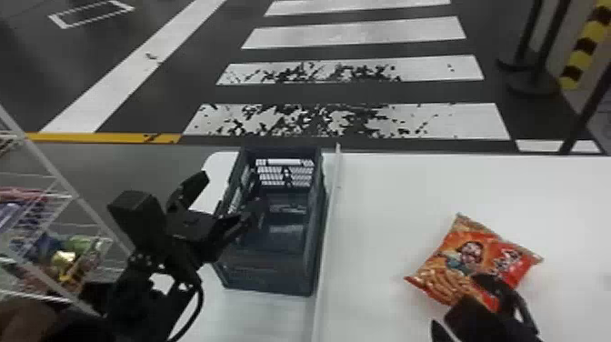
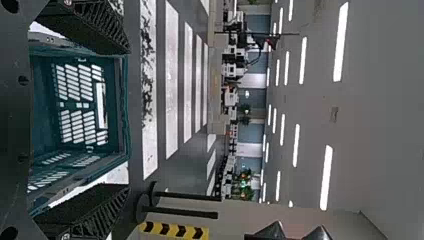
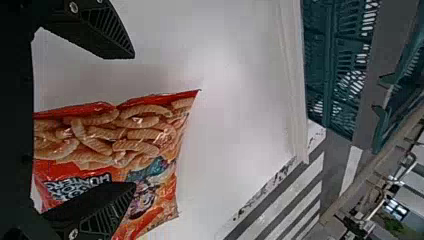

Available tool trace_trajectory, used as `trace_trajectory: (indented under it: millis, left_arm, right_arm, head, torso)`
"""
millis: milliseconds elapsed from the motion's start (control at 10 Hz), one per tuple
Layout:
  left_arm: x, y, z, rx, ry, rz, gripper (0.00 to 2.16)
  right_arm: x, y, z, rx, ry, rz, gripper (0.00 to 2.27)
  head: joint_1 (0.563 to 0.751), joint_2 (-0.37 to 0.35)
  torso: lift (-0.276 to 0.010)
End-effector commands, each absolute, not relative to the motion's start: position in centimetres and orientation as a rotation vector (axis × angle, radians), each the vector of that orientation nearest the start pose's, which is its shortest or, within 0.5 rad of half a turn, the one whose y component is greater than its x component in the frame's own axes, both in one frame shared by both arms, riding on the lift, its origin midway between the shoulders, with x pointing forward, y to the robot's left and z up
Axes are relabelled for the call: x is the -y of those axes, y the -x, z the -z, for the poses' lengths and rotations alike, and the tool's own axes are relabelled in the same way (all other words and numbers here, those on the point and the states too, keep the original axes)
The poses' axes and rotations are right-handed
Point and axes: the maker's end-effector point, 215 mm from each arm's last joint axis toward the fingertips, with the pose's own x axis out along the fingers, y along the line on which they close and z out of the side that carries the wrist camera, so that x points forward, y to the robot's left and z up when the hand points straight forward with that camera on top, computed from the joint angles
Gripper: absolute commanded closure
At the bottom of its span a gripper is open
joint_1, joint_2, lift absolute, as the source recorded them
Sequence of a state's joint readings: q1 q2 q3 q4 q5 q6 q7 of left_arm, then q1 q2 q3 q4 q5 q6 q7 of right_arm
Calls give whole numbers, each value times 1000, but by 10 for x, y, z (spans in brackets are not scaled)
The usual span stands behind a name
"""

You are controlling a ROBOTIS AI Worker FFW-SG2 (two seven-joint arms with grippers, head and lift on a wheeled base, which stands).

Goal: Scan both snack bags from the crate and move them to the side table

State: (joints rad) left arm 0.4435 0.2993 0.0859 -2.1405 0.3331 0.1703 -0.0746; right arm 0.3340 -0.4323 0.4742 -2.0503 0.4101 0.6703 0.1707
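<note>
In the left wrist view, slots of the crate are being framed by the left gripper, fingers wide. The snack bag on the white table is being overlapped by one finger of the wide-spread right gripper. Packets are being held in the wire rack.

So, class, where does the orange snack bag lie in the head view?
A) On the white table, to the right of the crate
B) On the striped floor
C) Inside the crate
A: the snack bag rests on the white table, beyond the raised strip to the right of the crate.
</note>
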Motion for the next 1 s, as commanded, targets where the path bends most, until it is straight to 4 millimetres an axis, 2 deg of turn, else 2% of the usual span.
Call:
trace_trajectory:
  millis: [0,300,600,900]
  left_arm:
    - [-262,-470,298,-47,30,173,36]
    - [-257,-471,299,-48,39,185,36]
    - [-254,-472,300,-49,57,201,36]
    - [-253,-472,303,-55,67,206,36]
  right_arm:
    - [154,-390,505,-586,811,-454,83]
    - [186,-375,494,-642,969,-327,83]
    - [192,-370,493,-651,1026,-301,83]
    - [186,-365,489,-670,1076,-266,83]
  head:
    - [695,168]
    - [695,122]
    - [695,91]
    - [695,84]
  torso:
    - [-95]
    - [-95]
    - [-95]
    - [-95]
